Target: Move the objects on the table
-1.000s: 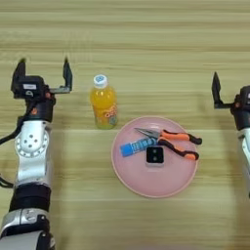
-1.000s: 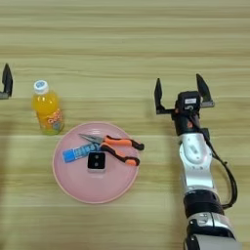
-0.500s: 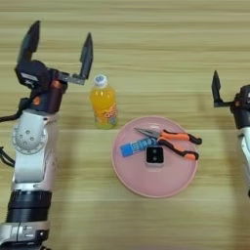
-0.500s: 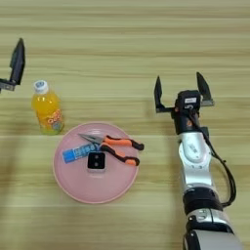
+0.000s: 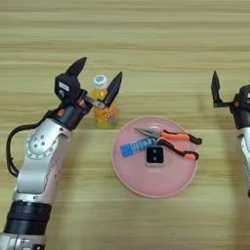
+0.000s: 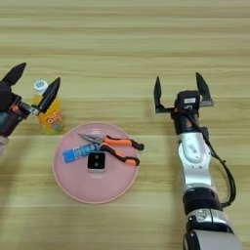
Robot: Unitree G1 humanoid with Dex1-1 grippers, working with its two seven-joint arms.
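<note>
Left pincer (image 5: 97, 80) hung over the juice bottle (image 5: 104, 105), its two black fingers spread wide, one to each side of the white cap and not touching it. The bottle stood upright on the desk (image 5: 146, 39), just off the pink plate (image 5: 155, 183) at the plate's 10 o'clock.

On the plate: the blue tube (image 5: 137, 146) at 9 o'clock of centre, the black block (image 5: 155, 155) near centre, the pliers (image 5: 168, 141) from 12 toward 3 o'clock, jaws pointing toward the bottle. The tube's end touched or nearly touched the block; I could not tell which.

Right pincer (image 6: 181, 91) was parked well apart from the plate, at its 2 o'clock, fingers spread, holding nothing.

Risks, as judged:
- The bottle is tall and narrow. A finger clipping the cap on the way down would likely tip it.
- Closing high on the cap alone might let the bottle swing or slip out.
- If tipped toward 4 o'clock, it could roll onto the plate's rim and disturb the tube.
</note>
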